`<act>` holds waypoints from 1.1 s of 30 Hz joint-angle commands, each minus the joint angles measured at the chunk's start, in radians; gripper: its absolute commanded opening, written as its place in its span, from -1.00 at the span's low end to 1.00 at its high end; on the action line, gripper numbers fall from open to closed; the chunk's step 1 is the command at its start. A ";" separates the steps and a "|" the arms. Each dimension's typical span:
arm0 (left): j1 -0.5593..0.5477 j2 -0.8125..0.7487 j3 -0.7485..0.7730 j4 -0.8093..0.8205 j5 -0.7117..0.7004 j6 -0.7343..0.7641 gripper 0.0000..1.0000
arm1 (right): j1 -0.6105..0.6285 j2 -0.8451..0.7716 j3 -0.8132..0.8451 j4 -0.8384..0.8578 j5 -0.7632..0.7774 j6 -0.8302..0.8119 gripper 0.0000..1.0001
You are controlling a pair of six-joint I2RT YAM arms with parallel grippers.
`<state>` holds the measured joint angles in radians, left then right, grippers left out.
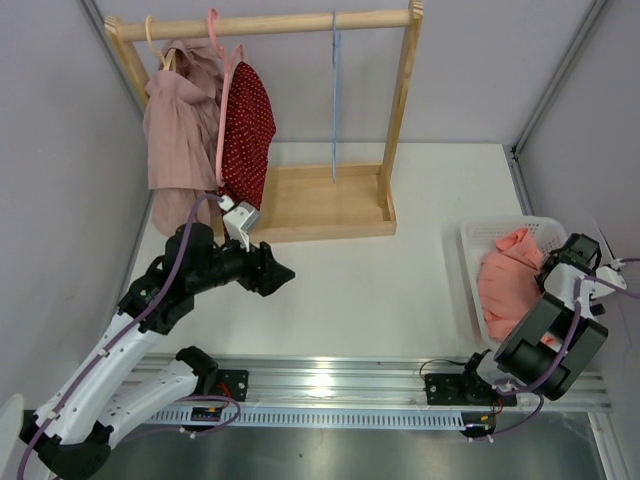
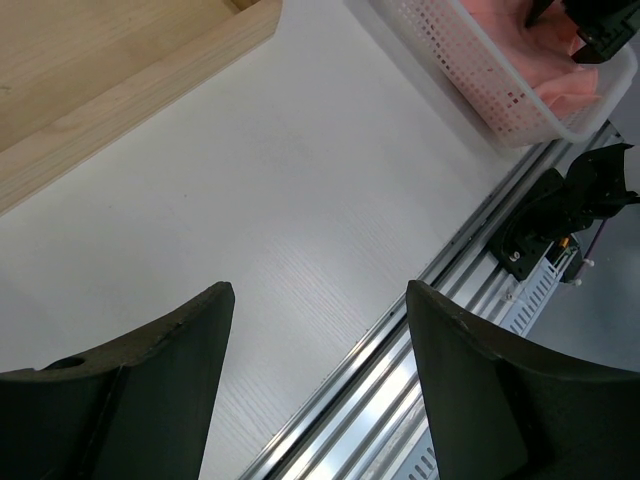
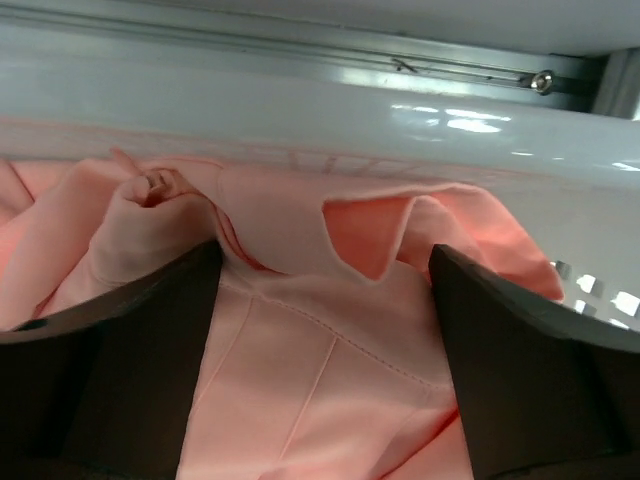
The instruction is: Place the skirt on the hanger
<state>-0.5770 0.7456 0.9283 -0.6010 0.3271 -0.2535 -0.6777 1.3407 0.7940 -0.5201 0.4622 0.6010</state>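
The salmon-pink skirt (image 1: 508, 278) lies crumpled in a white basket (image 1: 470, 240) at the right of the table. My right gripper (image 1: 548, 272) is down in the basket, over the skirt. In the right wrist view its jaws (image 3: 325, 255) stand wide open, with a seamed fold of the skirt (image 3: 300, 340) between them, not pinched. The light-blue wire hanger (image 1: 335, 100) hangs bare from the wooden rack's rail (image 1: 300, 22). My left gripper (image 1: 275, 270) hovers open over the bare table in front of the rack, holding nothing (image 2: 320, 290).
A dusty mauve garment (image 1: 180, 130) and a dark red dotted garment (image 1: 247, 130) hang at the rack's left end, on a cream hanger (image 1: 152, 40) and a pink one (image 1: 222, 90). The rack's wooden base (image 1: 320, 205) sits mid-table. Grey walls close in left and right.
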 commanded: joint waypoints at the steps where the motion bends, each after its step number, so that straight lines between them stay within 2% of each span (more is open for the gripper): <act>1: -0.006 -0.009 0.010 0.012 0.024 0.013 0.50 | 0.016 -0.018 -0.042 0.078 -0.037 0.006 0.56; 3: -0.006 -0.011 0.009 0.013 0.023 0.013 0.50 | 0.021 -0.043 -0.055 0.097 -0.043 -0.003 0.13; 4: -0.004 -0.011 0.009 0.012 0.023 0.013 0.50 | 0.023 -0.049 -0.061 0.100 -0.059 -0.001 -0.38; 5: -0.004 -0.011 0.009 0.012 0.021 0.013 0.50 | 0.023 -0.054 -0.065 0.104 -0.071 -0.003 -0.64; 7: -0.004 -0.011 0.006 0.012 0.020 0.013 0.50 | 0.032 -0.069 -0.061 0.100 -0.106 -0.001 -1.00; 14: -0.006 -0.011 0.012 0.009 0.009 0.016 0.50 | 0.170 -0.159 0.120 -0.033 -0.092 0.019 -1.00; 24: -0.004 -0.002 0.014 0.015 0.001 0.016 0.48 | 0.358 -0.196 0.562 -0.262 -0.089 0.029 -1.00; 28: -0.006 -0.003 0.014 0.012 -0.003 0.016 0.48 | 0.400 -0.176 0.778 -0.307 -0.164 0.023 -1.00; 29: -0.004 -0.003 0.014 0.009 -0.011 0.017 0.48 | 0.411 -0.163 0.894 -0.332 -0.181 0.022 -1.00; 33: -0.004 0.000 0.015 0.009 -0.020 0.014 0.48 | 0.478 -0.081 1.187 -0.366 -0.256 -0.007 -1.00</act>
<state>-0.5770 0.7460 0.9283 -0.6014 0.3176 -0.2531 -0.2420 1.2423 1.7851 -0.9184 0.2886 0.6075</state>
